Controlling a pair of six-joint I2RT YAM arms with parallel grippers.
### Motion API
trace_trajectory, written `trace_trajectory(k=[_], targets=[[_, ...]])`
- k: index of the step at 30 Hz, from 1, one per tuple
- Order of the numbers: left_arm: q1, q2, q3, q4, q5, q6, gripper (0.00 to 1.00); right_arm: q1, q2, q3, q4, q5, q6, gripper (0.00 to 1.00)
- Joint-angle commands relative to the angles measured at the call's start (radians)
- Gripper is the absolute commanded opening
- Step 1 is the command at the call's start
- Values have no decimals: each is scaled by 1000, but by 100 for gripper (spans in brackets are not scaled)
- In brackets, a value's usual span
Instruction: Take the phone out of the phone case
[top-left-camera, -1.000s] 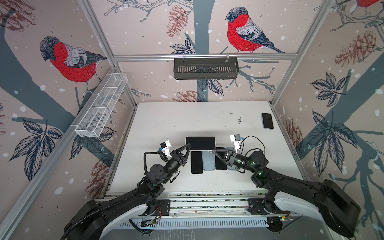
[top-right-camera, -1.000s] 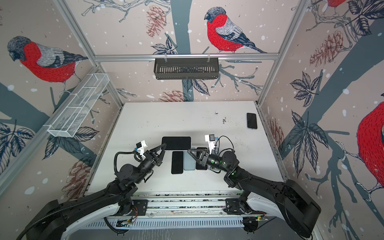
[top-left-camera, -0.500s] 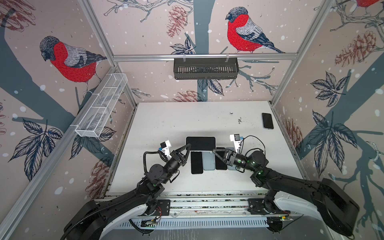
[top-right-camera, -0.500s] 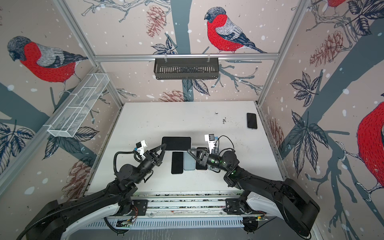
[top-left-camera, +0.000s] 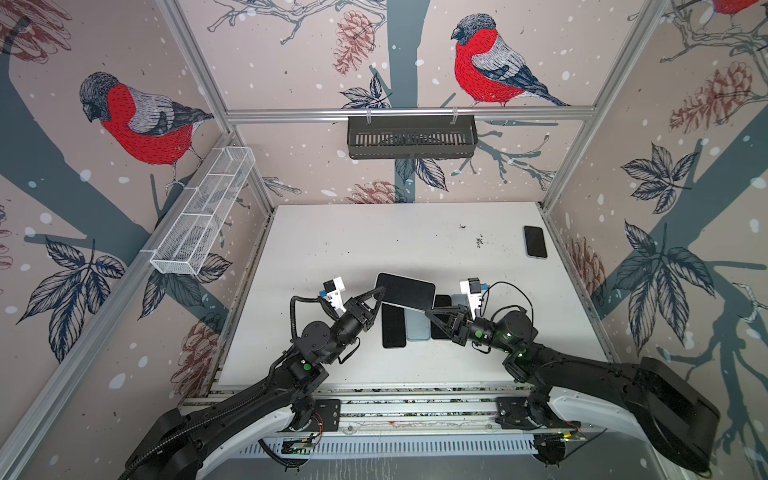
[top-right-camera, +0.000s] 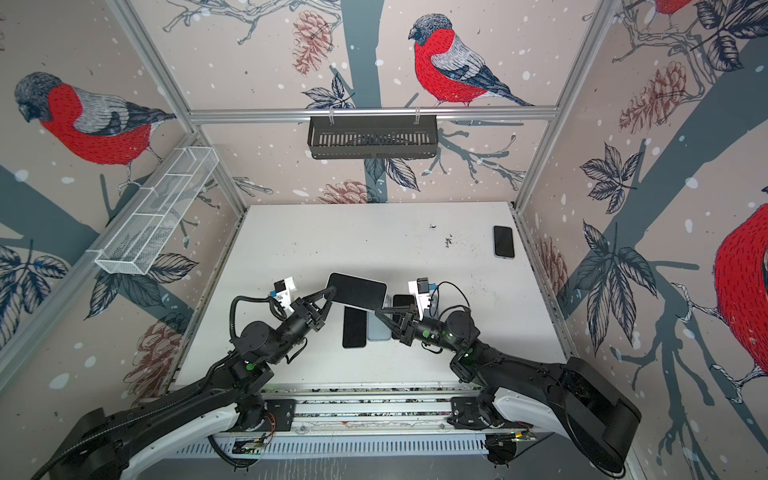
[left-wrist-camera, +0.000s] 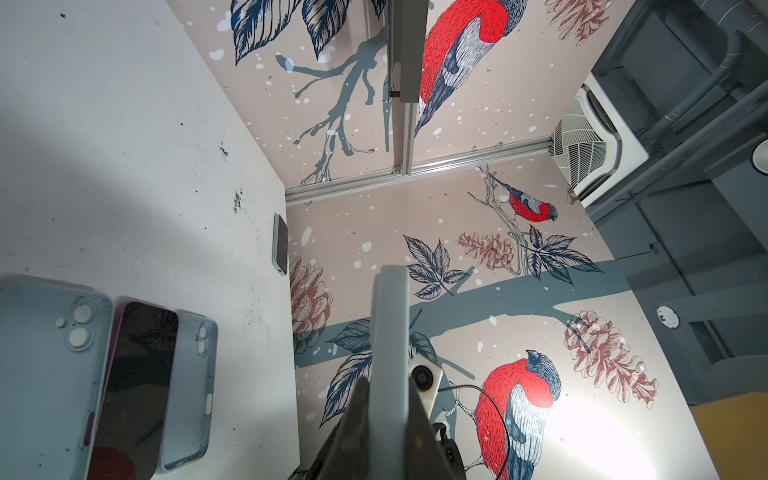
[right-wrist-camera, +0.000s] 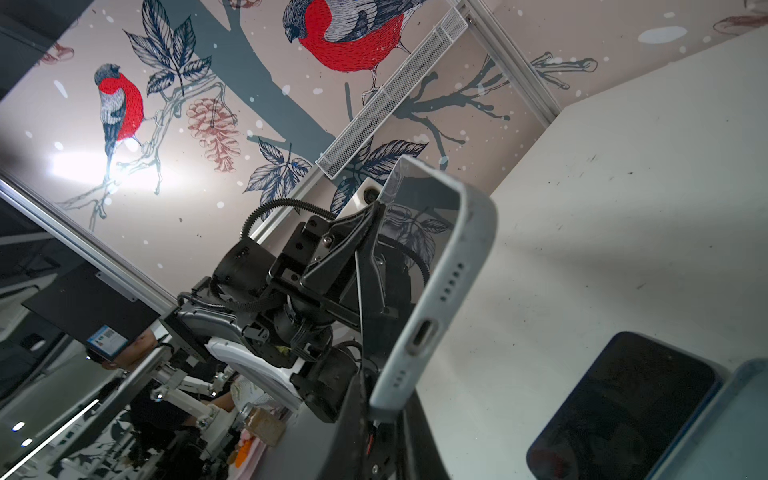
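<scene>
A phone (top-left-camera: 405, 291) (top-right-camera: 357, 291) with a dark screen sits in a pale blue-grey phone case (right-wrist-camera: 440, 282) and hangs above the table, slightly tilted. Both grippers hold it. My left gripper (top-left-camera: 379, 293) (top-right-camera: 331, 293) is shut on its left end; in the left wrist view the case's edge (left-wrist-camera: 388, 332) runs between the jaws of the gripper (left-wrist-camera: 388, 399). My right gripper (top-left-camera: 430, 311) (top-right-camera: 379, 311) is shut on the near right corner by the charging port, as the right wrist view shows (right-wrist-camera: 382, 411).
Under the held phone lie a black phone (top-left-camera: 393, 328), a light blue case (top-left-camera: 417, 328) and another dark phone (top-left-camera: 441, 316). A further phone (top-left-camera: 535, 242) lies at the table's far right edge. A black basket (top-left-camera: 411, 137) and a white mesh basket (top-left-camera: 203, 216) hang on the walls.
My right gripper's jaws have closed on the case's corner. The held phone has tipped slightly, its right end lower. The left gripper keeps its grip.
</scene>
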Motion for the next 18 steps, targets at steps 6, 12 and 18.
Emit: trace_trajectory(k=[6, 12, 18], targets=[[-2, 47, 68, 66, 37, 0, 0, 54, -25, 35, -318, 194, -335, 5], [5, 46, 103, 36, 64, 23, 0, 53, -113, 48, -460, 355, -360, 30], [64, -2, 162, -81, 166, 93, 0, 30, -321, -12, -550, 452, -357, 73]])
